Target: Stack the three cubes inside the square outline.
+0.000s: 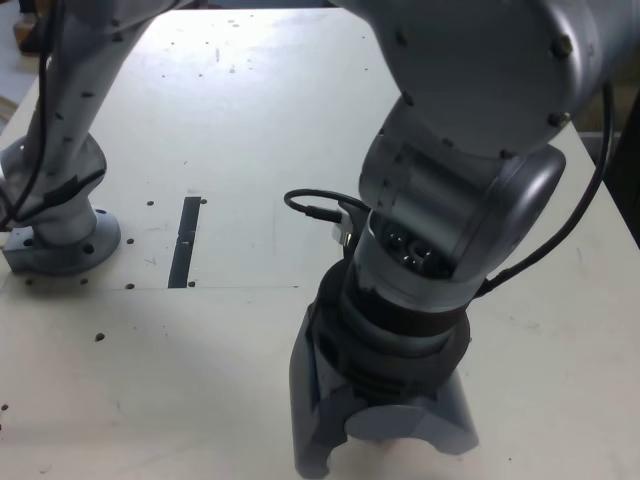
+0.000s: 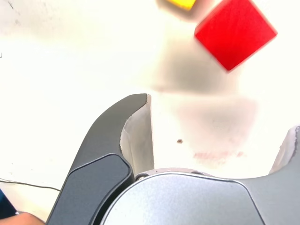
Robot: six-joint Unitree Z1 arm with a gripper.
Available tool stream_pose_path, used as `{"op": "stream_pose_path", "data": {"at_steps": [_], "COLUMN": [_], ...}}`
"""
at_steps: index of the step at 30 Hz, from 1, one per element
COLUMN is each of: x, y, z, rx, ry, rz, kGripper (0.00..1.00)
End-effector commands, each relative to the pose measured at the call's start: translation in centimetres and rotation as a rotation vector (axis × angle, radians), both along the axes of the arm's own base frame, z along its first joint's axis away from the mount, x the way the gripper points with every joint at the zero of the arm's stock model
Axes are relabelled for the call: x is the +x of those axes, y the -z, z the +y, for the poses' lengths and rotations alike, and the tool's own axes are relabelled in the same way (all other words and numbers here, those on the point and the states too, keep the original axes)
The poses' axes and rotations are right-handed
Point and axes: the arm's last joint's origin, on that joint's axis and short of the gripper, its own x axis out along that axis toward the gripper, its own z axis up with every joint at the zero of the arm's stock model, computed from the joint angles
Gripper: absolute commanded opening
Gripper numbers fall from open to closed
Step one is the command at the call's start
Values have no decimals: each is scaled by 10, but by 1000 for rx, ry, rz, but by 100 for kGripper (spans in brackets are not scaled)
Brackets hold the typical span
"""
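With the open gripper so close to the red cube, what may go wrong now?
1. The red cube lies beyond the open gripper, not between its jaws; a jaw tip might push it aside.
2. The yellow cube sits close to the red one, so it could be knocked too.
3. The exterior view shows no cubes, since the arm hides them.

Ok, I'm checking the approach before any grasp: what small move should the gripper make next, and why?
Probably ease forward toward the red cube. The gripper is open and empty, only bare table lies between its jaws, and the cube sits just beyond its fingertips, beside a yellow cube.
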Motion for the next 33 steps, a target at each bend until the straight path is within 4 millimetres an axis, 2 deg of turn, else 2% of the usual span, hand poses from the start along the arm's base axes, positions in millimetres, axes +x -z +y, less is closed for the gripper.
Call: {"op": "stream_pose_path", "data": {"at_steps": [1,11,33], "x": [3,11,4], "y": [5,16,37], "z": [5,23,34], "rx": [15,39,8], "ry": [-14,-47,-9], "rz": [21,41,-8], "kGripper": [97,97,98]}}
